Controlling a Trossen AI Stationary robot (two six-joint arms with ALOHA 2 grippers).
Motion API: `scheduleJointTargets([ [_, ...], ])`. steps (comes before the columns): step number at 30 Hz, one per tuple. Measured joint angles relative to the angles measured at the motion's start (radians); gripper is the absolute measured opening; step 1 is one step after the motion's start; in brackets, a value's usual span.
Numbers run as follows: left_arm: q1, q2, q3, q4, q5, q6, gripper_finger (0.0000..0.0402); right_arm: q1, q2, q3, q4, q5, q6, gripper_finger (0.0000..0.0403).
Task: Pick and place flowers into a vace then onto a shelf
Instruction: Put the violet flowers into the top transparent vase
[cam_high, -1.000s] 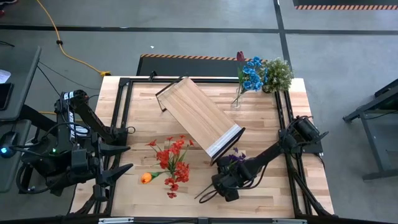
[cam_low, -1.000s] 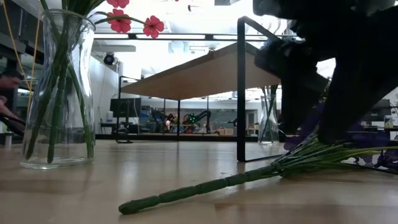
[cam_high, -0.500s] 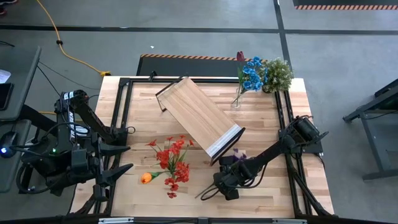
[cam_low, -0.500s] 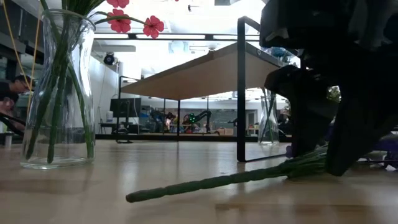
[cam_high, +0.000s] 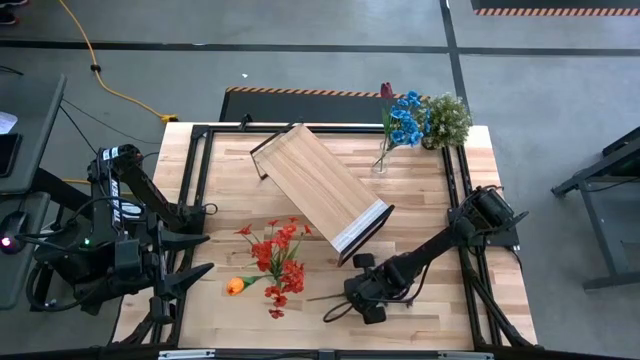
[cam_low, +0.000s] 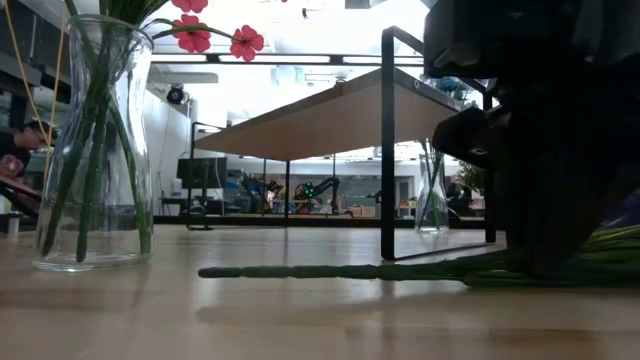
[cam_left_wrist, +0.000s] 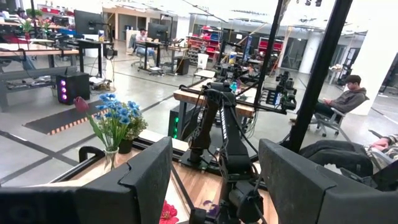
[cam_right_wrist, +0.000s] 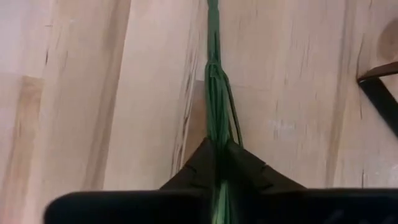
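A loose flower's green stem (cam_high: 322, 298) lies near the table's front, right of centre, with my right gripper (cam_high: 343, 304) shut on it. Its bloom is hidden under that arm. A glass vase (cam_low: 92, 140) with red flowers (cam_high: 278, 260) stands left of it, and an orange flower (cam_high: 235, 286) leans out of the same vase. The light-wood shelf (cam_high: 318, 187) stands slantwise at mid-table. My left gripper (cam_high: 197, 256) waits open at the table's left edge, with nothing between its fingers (cam_left_wrist: 149, 180). My right gripper pinches the bundle of thin green stalks (cam_right_wrist: 217, 134) between its two fingertips (cam_right_wrist: 198, 163). The fingers slant down from the table's right side and point along the stem. The free stalk end (cam_low: 215, 272) reaches level toward the left, close above the table; whether it touches the wood I cannot tell.
A second glass vase (cam_high: 381, 160) with blue and maroon blooms and a bushy pale-green plant (cam_high: 447, 118) stand at the far right corner. A black frame (cam_high: 200, 180) runs around the tabletop. Bare wood lies between the red flowers and my right gripper.
My right gripper has sunk a little onto the stem and shut on it. The stem has swung about: its free end, which pointed toward the near edge, now points toward the table's left.
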Motion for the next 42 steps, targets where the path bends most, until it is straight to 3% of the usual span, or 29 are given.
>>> scheduleJointTargets([
  [13, 0.000, 0.000, 0.000, 0.000, 0.000, 0.000, 0.0271, 0.042, -0.016, 0.000, -0.026, -0.040, 0.089, 0.0006],
  [27, 0.000, 0.000, 0.000, 0.011, 0.012, -0.001, 0.0271, 0.120, -0.262, -0.001, -0.190, 0.003, 0.223, 0.0003],
  [36, 0.001, 0.000, 0.000, 0.100, 0.019, -0.027, 0.0271, 0.204, -0.397, 0.006, -0.315, 0.082, 0.373, 0.0002],
  [42, 0.001, 0.000, 0.000, 0.178, 0.018, -0.025, 0.0271, 0.233, -0.409, 0.148, -0.543, 0.180, 0.385, 0.0001],
])
